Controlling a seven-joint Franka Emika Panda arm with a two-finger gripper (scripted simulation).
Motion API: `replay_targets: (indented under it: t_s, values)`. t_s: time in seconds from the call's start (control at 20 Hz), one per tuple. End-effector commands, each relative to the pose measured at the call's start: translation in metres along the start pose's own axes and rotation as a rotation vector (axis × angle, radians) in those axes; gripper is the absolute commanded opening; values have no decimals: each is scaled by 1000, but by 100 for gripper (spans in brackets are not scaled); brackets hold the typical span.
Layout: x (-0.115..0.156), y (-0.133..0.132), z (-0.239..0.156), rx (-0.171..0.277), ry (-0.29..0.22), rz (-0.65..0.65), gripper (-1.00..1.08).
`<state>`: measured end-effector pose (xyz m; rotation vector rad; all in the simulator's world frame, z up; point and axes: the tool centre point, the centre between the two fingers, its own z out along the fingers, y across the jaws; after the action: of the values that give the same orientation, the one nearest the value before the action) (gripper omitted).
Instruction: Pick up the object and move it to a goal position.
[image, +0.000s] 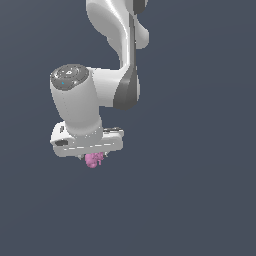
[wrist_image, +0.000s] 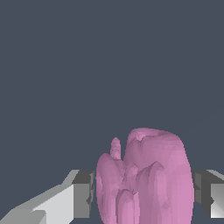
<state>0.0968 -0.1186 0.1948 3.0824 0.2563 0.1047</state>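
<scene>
My arm (image: 107, 60) is the largest thing here, white with dark grey at the joints; it comes down from the top of the exterior view, bends at a grey-sided elbow, and ends in a thick wrist housing with a round grey cap that carries a tiny teal dot; the wrist points straight down, with the flat white hand body lying level beneath it; I can read no brand, label or writing anywhere on me or on the thing I carry.

My gripper (image: 93, 159) hangs below that hand body; in the wrist view my fingers (wrist_image: 83, 194) stand on either side of the object, one pale with a dark grey pad, the other showing only at the picture's edge; the pad on that edge side sits against the object, while on the other side I cannot tell whether a thin gap remains; I take my hand as closed around the object.

The object (wrist_image: 146, 179) is a small pink-magenta lump, far smaller than my hand; its surface is bumpy and irregular, with one tall rounded dome, several finger-like ridges running lengthwise down its front, and a thin nub poking up beside the dome; in the exterior view it peeks out just under the hand body, between my fingers, against a plain slate-blue background.
</scene>
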Motion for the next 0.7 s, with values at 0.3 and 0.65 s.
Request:
replay_targets:
  t_s: [0.3,0.65]
  values:
    - [11,30,-128,-53,45,238,-100]
    - [12,49,-218,-92,74,404,-100]
